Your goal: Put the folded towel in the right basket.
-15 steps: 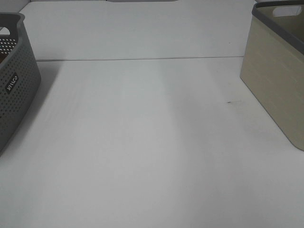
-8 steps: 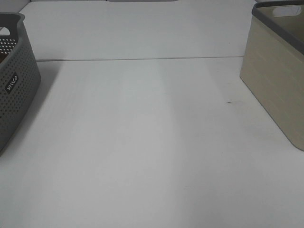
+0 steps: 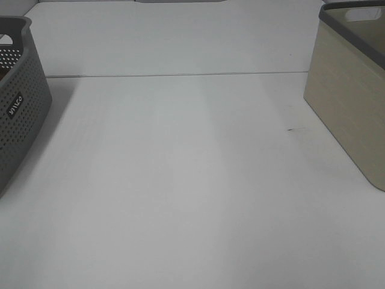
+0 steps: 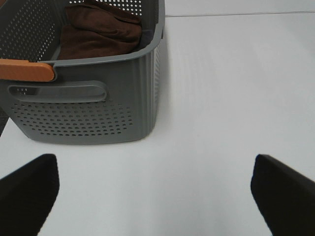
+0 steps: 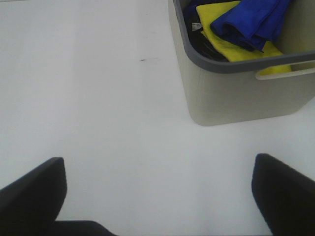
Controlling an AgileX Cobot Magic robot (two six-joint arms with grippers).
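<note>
Both grippers have jaws spread wide and empty: left gripper [image 4: 155, 196] faces the grey perforated basket [image 4: 83, 108], right gripper [image 5: 157, 196] faces the beige right basket [image 5: 236, 93]. Brown folded towel [image 4: 98, 32] sits in the grey basket; blue and yellow cloths fill the beige one. The high view is unchanged over the last second, tabletop [image 3: 192, 180] bare, so a folded towel looks already placed in the right basket.

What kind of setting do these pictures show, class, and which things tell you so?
Probably a laundry-sorting test bench: a plain white tabletop, a grey perforated plastic basket holding a folded brown towel, and a beige basket with a grey rim holding blue and yellow cloths.
</note>
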